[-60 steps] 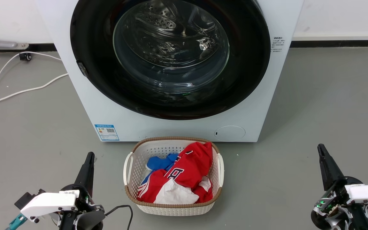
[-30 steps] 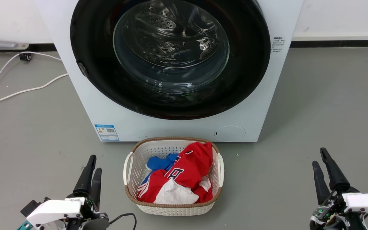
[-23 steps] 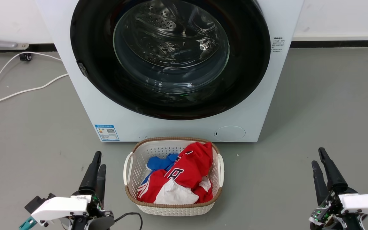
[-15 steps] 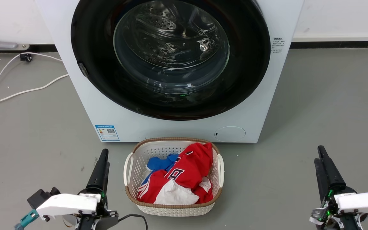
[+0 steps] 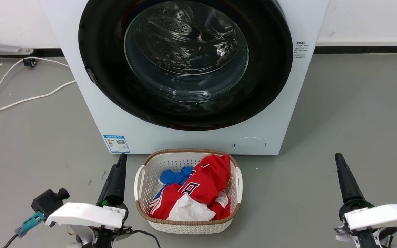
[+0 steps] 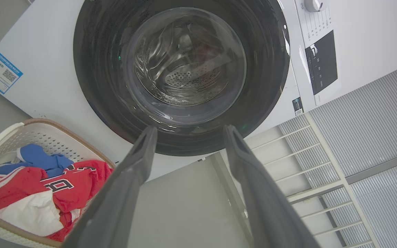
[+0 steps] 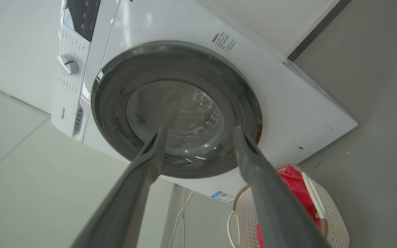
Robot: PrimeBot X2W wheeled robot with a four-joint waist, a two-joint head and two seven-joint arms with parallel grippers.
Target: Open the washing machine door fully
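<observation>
The white washing machine (image 5: 288,103) stands straight ahead with its round black washing machine door (image 5: 109,86) lying flat against the front, glass bowl at the centre. My left gripper (image 5: 122,159) hovers higher than the basket, to its left, well short of the machine. The right gripper (image 5: 338,157) is over bare floor at the lower right. In the left wrist view the left gripper (image 6: 190,129) is open, fingers spread, and points at the lower part of the door (image 6: 95,69). In the right wrist view the right gripper (image 7: 198,130) is open and empty before the door (image 7: 115,103).
A white laundry basket (image 5: 140,179) with red, blue and white clothes sits on the floor directly before the machine. White cables (image 5: 29,98) trail over the grey floor at the left. A wall runs behind the machine.
My left gripper has moved right and forward, still above and left of the basket. Both grippers have turned at the wrist and now appear edge-on. The door has not moved.
</observation>
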